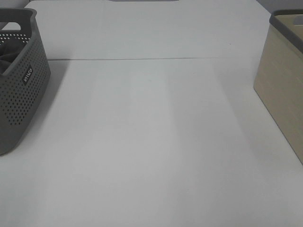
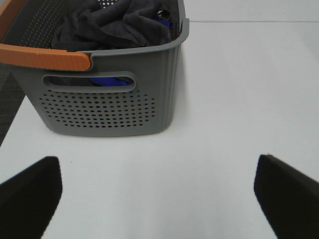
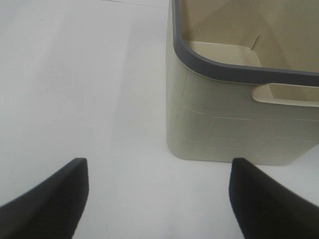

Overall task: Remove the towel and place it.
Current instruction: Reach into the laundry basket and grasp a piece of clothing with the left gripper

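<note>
towel retrieval begins at the left edge of the high view, where a grey perforated plastic basket [image 1: 21, 90] stands on the white counter [image 1: 151, 142]. the left wrist view shows the large dark charcoal-grey terry towel [image 2: 112, 22] bunched inside that basket, heaped to about rim height. a blue cloth [image 2: 107, 81] lies beneath it, glimpsed through the handle slot. an orange bar [image 2: 45, 57] crosses one corner of the rim. the left pincer [image 2: 157, 174] hangs over the counter short of the basket, its dark fingers [image 2: 30, 194] spread wide with nothing between them.

the step in hand looks to be the reach into the basket. it would go best coming over the rim from above, clear of the near wall and the orange bar. pinch a raised grey fold high on the heap so the blue cloth stays behind. lift straight up until the trailing hem clears the rim, since terry may drag its neighbour or tug the light basket.

neither arm shows in the middle of the high view. at the right edge stands a beige rectangular bin with a dark grey rim [image 1: 284, 90]. the right pincer [image 3: 157, 172] waits just short of it, less widely open and empty.
</note>
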